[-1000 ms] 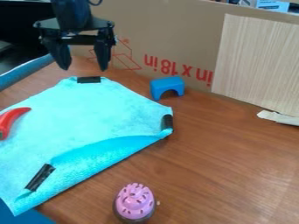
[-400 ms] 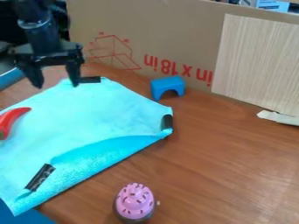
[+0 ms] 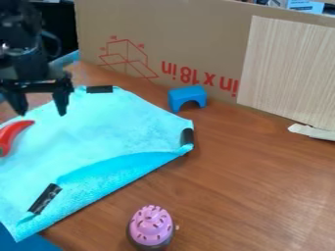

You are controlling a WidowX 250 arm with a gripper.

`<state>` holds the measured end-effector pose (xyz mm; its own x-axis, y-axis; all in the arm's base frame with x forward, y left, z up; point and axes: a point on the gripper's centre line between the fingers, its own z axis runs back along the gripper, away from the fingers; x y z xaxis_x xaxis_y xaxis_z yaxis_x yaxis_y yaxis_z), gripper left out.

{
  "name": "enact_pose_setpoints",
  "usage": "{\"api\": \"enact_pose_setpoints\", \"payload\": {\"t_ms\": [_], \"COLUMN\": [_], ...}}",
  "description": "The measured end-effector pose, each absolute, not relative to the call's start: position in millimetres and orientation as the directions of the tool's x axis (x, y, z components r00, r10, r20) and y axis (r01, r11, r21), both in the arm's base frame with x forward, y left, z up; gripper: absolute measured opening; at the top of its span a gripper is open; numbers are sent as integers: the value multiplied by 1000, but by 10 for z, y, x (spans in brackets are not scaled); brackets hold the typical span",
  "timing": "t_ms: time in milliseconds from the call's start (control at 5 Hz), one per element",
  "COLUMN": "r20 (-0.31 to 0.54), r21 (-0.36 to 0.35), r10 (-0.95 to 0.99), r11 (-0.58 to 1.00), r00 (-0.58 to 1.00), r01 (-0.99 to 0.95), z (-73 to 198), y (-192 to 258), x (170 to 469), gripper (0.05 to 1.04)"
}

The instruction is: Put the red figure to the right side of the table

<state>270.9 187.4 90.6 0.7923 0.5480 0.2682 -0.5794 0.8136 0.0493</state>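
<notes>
Red figure was, as far as I could tell, the toy chili pepper (image 3: 11, 136). It lay on the turquoise cloth (image 3: 98, 130), toward the bench's (image 3: 249, 166) left edge, thick stem end nearer me, thin tip pointing to the far edge. Gripper (image 3: 42, 114) hung above the cloth's far left part, just beyond the pepper. Jaws stood well apart, nothing between them.

Step in hand, my read: lining up and going down for the grasp. To do it well, the jaws needed to centre over the pepper's fat middle, turned so they closed across its length; the tapered tip would likely have slipped out. Depth mattered too: low enough to get round the body, not so low as to pinch the soft cloth and drag it along. After that, a straight lift, then over to the bench's right side, passing high over the arch block and cupcake.

Counts: one chili pepper, one blue arch block (image 3: 186, 93) toward the far edge, one pink-topped toy cupcake (image 3: 150, 225) by the near edge, one cloth, three black tape strips (image 3: 99, 89) on it, one cardboard sheet (image 3: 186, 41), one wood-grain panel (image 3: 288, 68), one gripper.
</notes>
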Motion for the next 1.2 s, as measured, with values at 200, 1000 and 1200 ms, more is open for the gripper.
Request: {"api": "enact_pose_setpoints", "payload": {"t_ms": [200,1000,1200], "r20": [253,258,270], "r21": [81,183,207], "r10": [541,533,532], "r11": [814,792,782], "r00": [802,806,802], "r01": [-574,-582,-588], "z": [835,616,563], "y": [1952,2237,2282], "x": [2600,2359,2353], "gripper": [1001,1001,1001]}}
